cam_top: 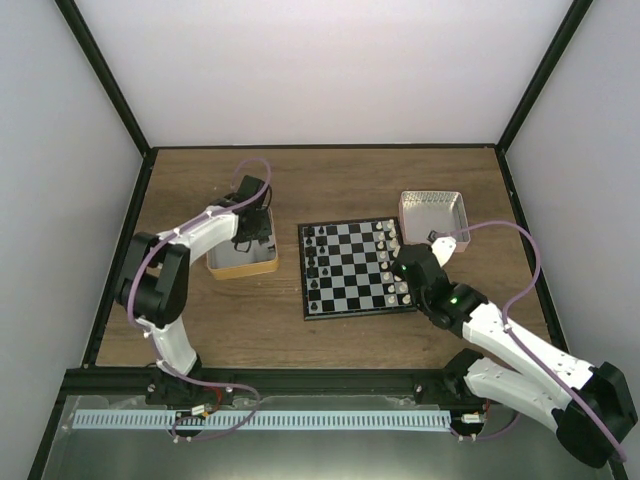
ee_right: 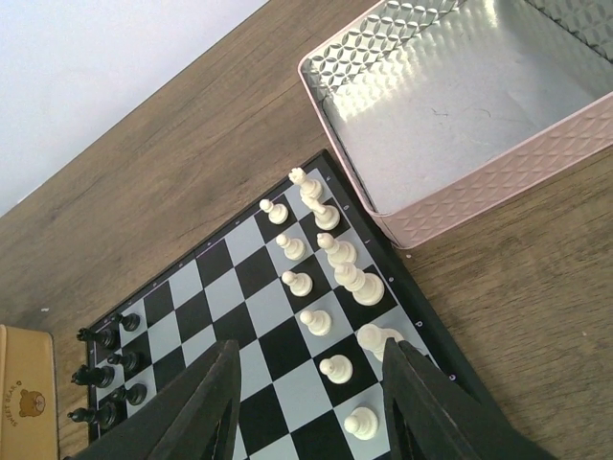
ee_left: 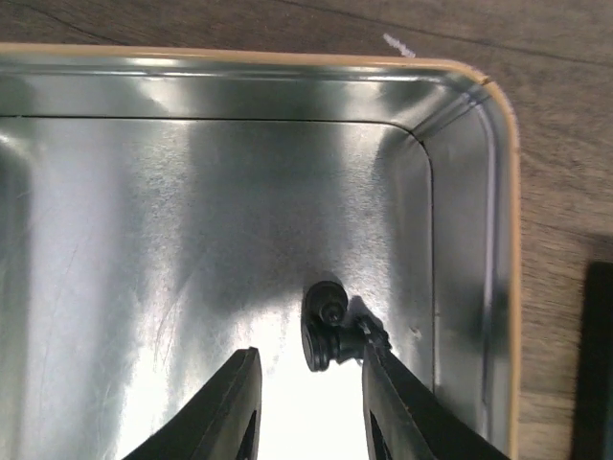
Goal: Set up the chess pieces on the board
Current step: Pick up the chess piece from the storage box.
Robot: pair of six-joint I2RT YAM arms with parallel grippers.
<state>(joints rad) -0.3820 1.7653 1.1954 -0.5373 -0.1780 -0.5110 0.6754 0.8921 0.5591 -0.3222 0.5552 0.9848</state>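
A black piece point(ee_left: 329, 331) is seen lying in the tin point(ee_left: 239, 91), just at the tips of the left gripper point(ee_left: 309, 369), partly open; fetching is judged in hand, a closing pinch next; the board point(cam_top: 355, 270) is partly set; the right gripper point(ee_right: 311, 383) is held wide, empty, above it.

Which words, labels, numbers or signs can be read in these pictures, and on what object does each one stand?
No text can be read with certainty.
Yellow tin: tiny print by a small bear picture, too blurred to read.
Chessboard: small pale marks along its dark border, too small to read.
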